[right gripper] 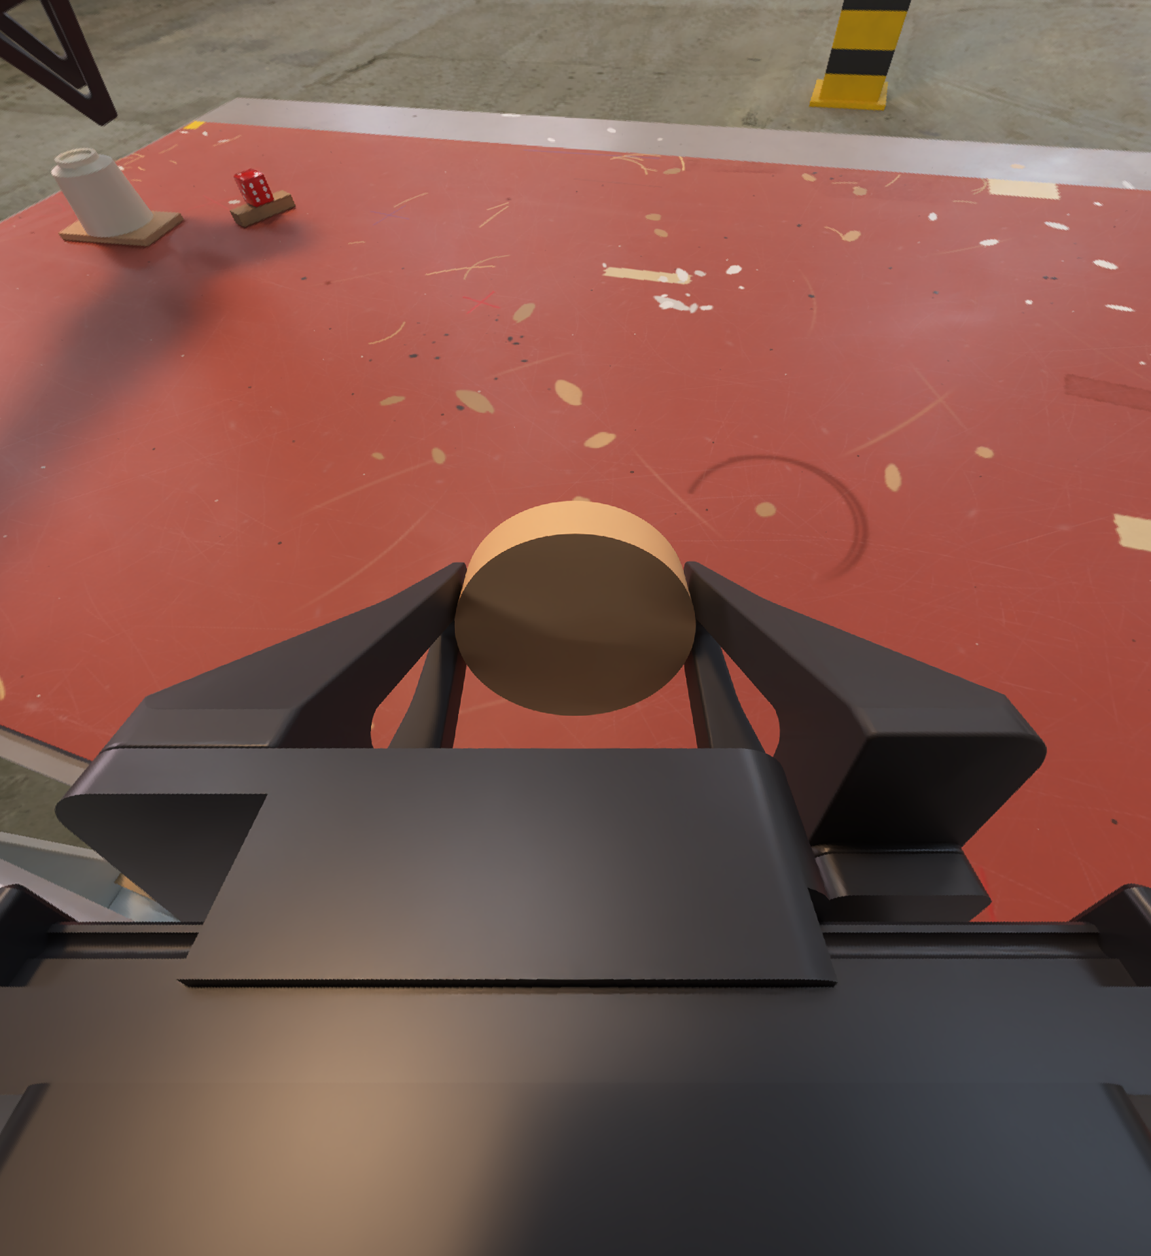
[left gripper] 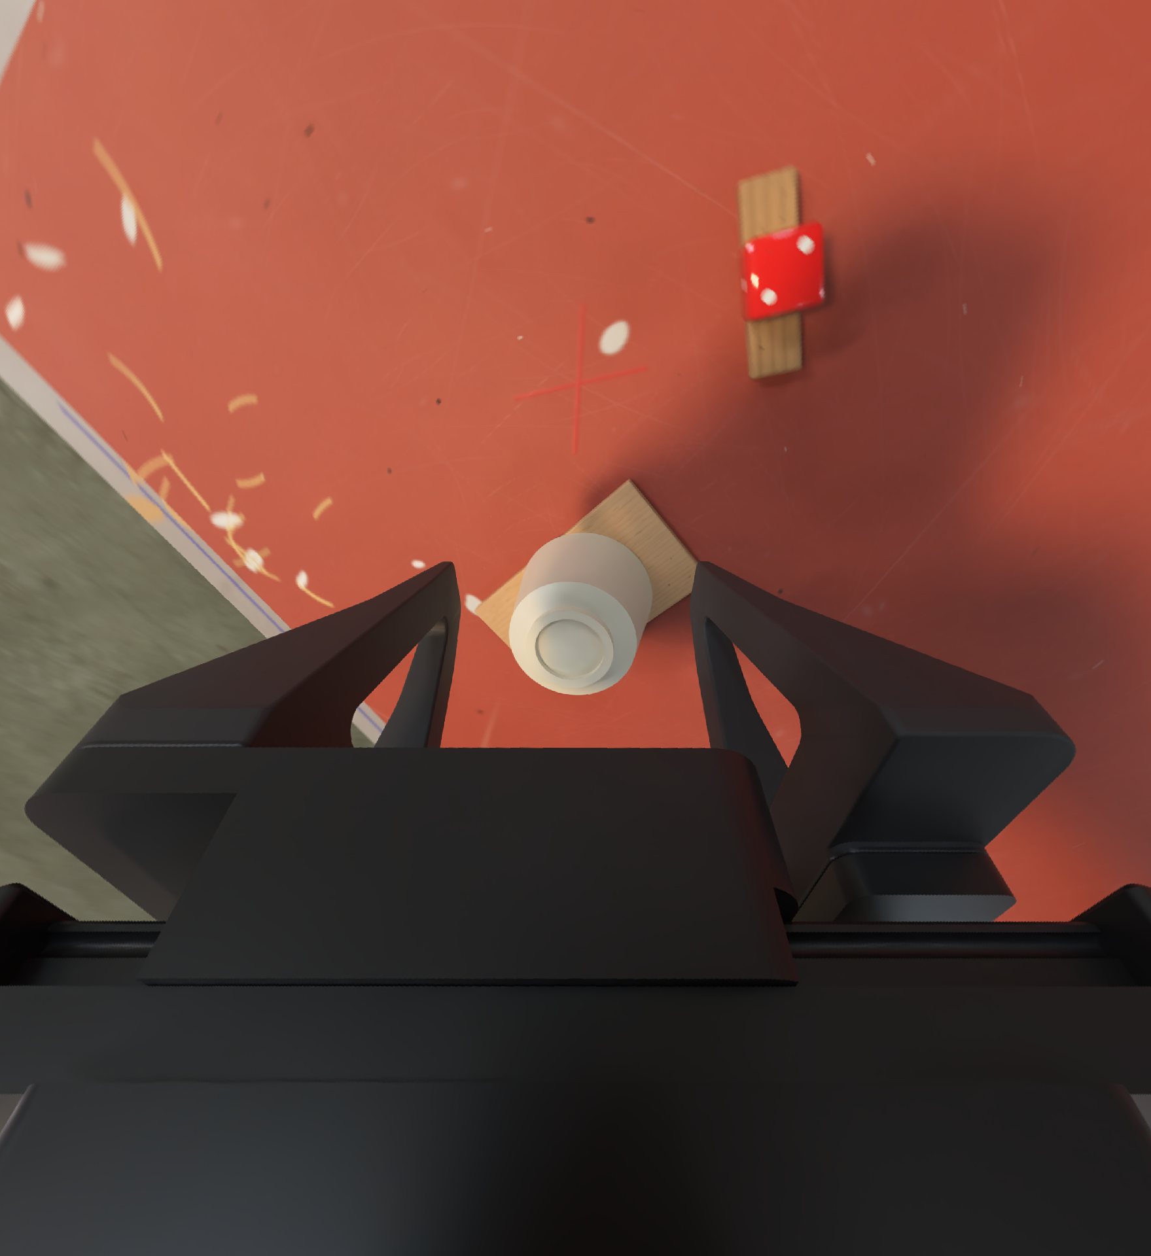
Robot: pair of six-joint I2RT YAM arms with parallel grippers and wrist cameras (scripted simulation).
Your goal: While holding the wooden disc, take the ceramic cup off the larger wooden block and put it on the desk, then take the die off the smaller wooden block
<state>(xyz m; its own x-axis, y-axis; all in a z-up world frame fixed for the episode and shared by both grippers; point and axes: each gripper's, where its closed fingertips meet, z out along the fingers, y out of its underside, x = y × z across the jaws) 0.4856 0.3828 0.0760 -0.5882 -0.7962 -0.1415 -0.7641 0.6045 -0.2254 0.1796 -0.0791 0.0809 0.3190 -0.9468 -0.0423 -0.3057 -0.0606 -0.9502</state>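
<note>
- Below, in the left wrist view, the cup (left gripper: 576, 615) stands upside down on the larger block (left gripper: 654, 544); the left claw (left gripper: 576, 591) points down over it, fingers spread, empty.
- Beyond, the die (left gripper: 783, 270) sits on the smaller block (left gripper: 771, 204).
- Right wrist view: the right claw (right gripper: 574, 578) clamps the disc (right gripper: 574, 622) above the tabletop (right gripper: 695, 380).

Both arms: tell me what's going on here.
The right gripper is shut on the disc, holding it above the desk. The left gripper is open and hangs above the cup, which stands upside down on the larger block, not gripped. The die sits on the smaller block. Nothing has been taken off yet.
</note>
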